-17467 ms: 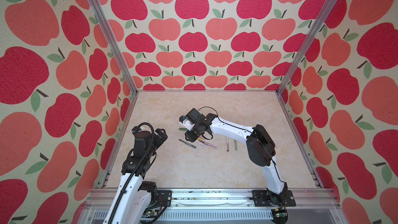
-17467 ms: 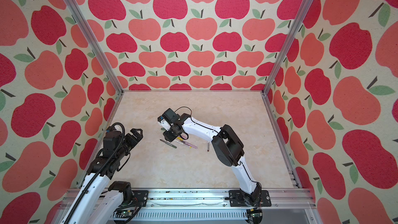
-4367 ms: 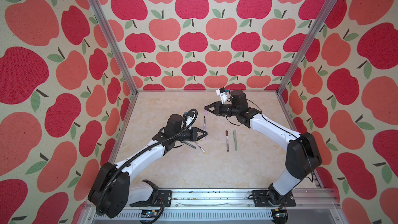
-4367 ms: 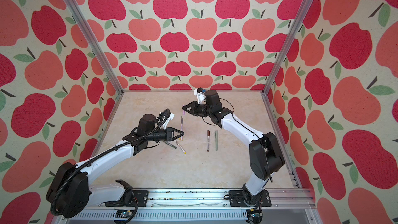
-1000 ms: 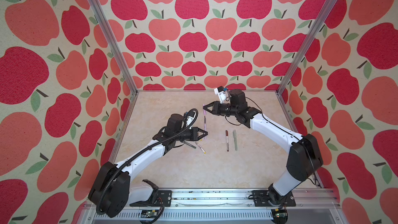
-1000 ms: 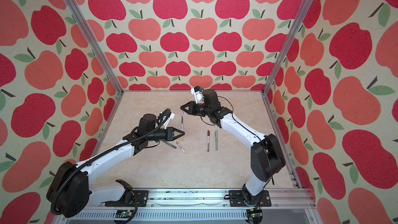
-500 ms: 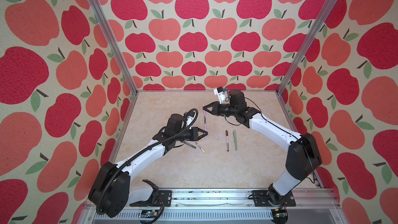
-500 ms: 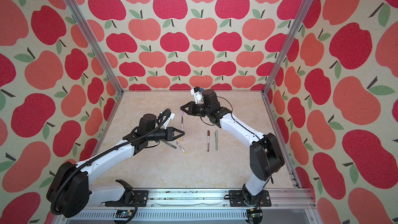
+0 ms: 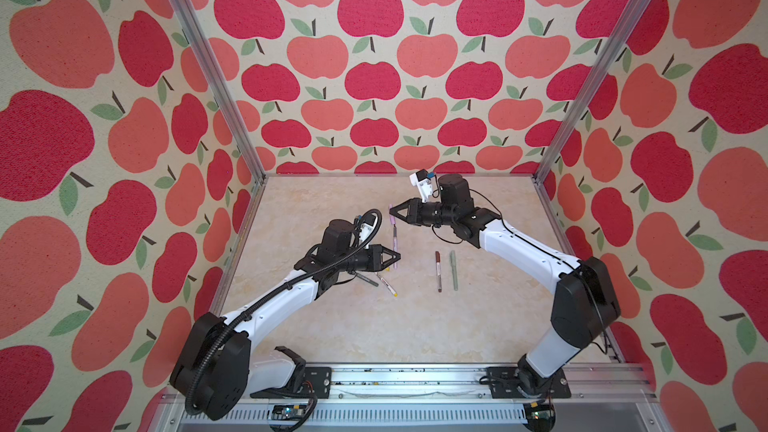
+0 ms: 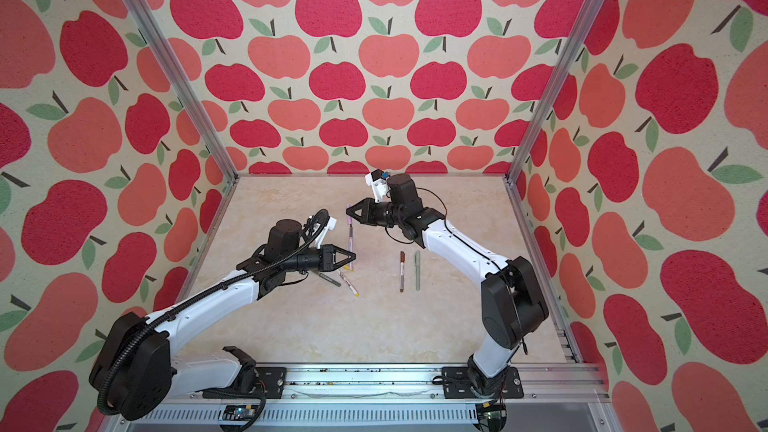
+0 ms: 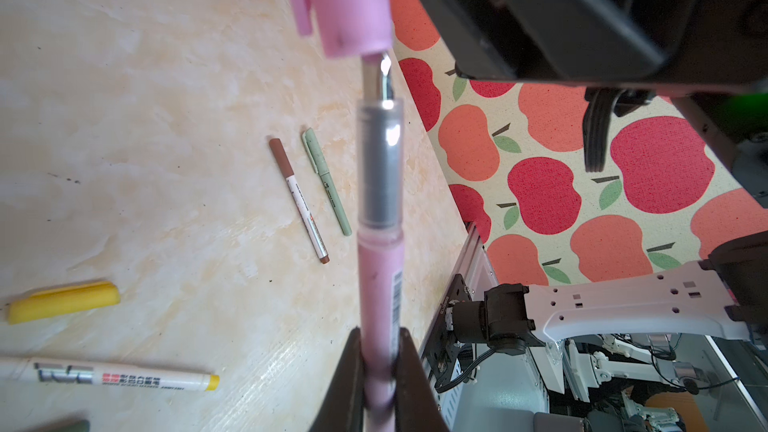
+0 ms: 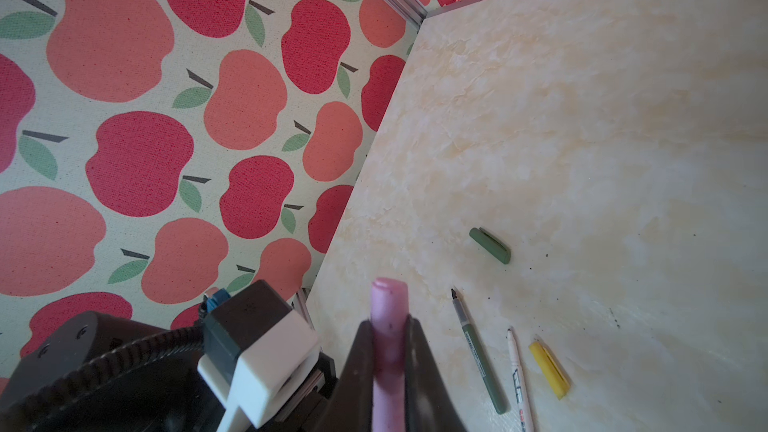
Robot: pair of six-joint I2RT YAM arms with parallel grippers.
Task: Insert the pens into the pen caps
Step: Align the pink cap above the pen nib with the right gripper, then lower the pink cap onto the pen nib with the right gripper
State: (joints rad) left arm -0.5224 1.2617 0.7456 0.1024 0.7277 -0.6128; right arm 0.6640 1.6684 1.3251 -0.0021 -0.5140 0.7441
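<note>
My left gripper is shut on the lower barrel of the lilac-pink pen, held above the table. My right gripper is shut on the lilac-pink cap. The pen's bare tip sits right at the cap's open mouth, with the grey grip section still exposed. On the table lie an uncapped dark green pen, its cap, a white-and-yellow pen and a yellow cap.
A brown-capped pen and a sage green capped pen lie side by side to the right of centre. Apple-patterned walls with metal posts enclose the marble-look table on three sides. The arm bases sit on the front rail.
</note>
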